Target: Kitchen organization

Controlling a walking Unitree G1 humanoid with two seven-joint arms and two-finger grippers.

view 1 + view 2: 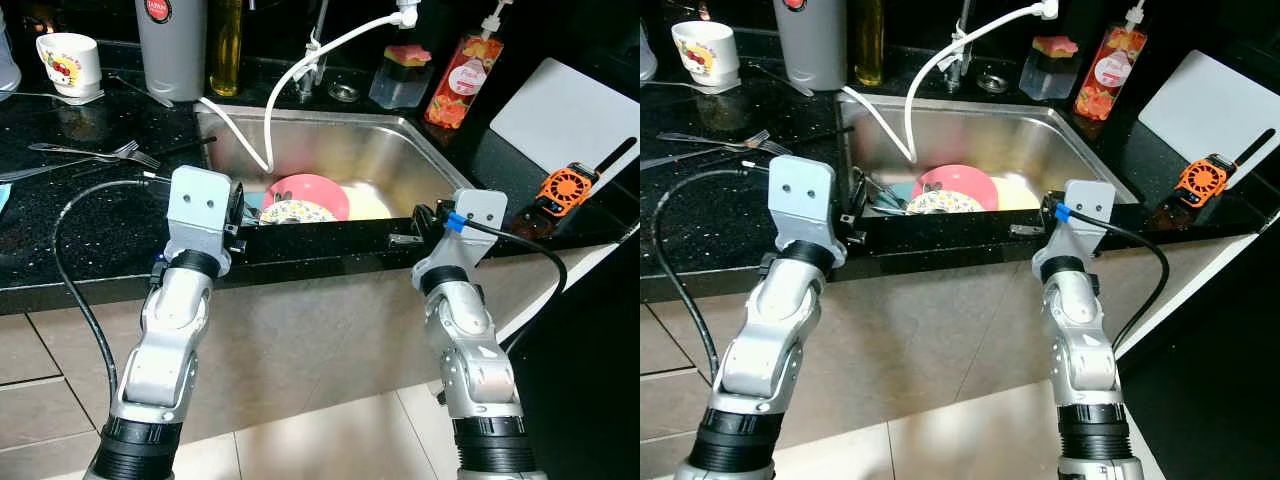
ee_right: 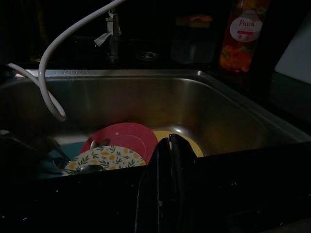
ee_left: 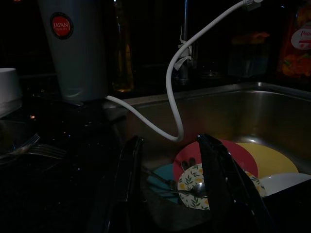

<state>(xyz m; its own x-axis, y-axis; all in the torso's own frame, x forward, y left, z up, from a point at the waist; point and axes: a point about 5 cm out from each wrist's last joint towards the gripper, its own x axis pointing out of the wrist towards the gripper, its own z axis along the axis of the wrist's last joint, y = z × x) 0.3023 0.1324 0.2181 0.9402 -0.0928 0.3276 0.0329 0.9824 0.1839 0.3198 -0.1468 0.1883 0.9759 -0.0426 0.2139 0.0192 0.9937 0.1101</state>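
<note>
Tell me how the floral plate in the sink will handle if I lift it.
The floral plate looks rigid, probably slick. It overlaps the pink plate, so it may slide or clatter. A spoon rests on it and could fall off.

sink (image 1: 400, 150) — pink plate (image 1: 312, 192) inside | both arms at front edge

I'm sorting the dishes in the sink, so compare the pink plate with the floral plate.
The pink plate is plain and lies underneath; the floral plate has a yellow-and-green print on white and rests on top, nearer the sink's front edge. The floral plate carries a spoon; the pink one bears the floral plate. Both are round and lie in the sink.
</note>
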